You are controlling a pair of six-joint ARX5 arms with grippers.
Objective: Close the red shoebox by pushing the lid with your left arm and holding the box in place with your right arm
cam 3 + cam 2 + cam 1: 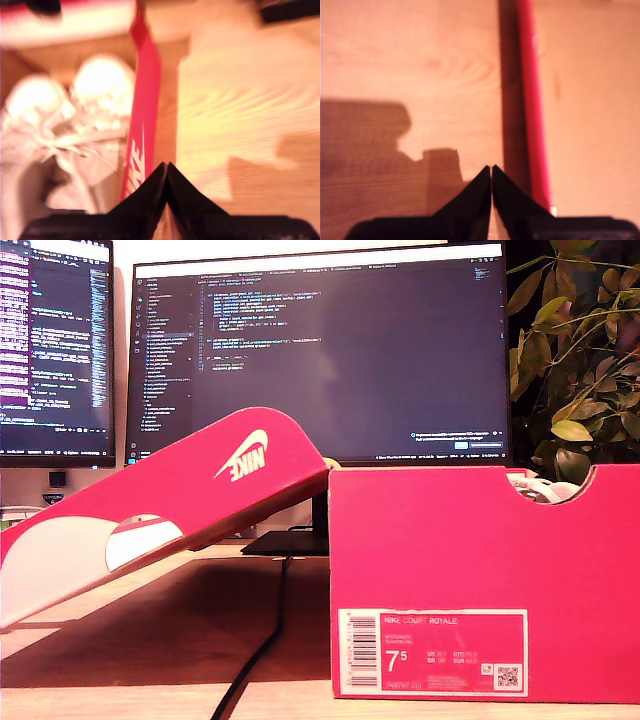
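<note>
The red shoebox (484, 580) stands at the exterior view's right, its label end facing the camera. Its lid (170, 505) is swung open and slopes down toward the exterior view's left, white logo showing. No arm appears in the exterior view. My first gripper (491, 168) is shut with nothing in it, hovering over wooden table beside a thin red edge (532, 105), seemingly the lid's rim. My second gripper (166, 164) is shut and empty above the box's red side wall (145, 107), with white shoes (75, 115) inside the box.
Two lit monitors (320, 350) stand behind the box. A black cable (262, 640) runs across the wooden table (150, 640) under the lid. A leafy plant (580, 350) fills the exterior view's upper right.
</note>
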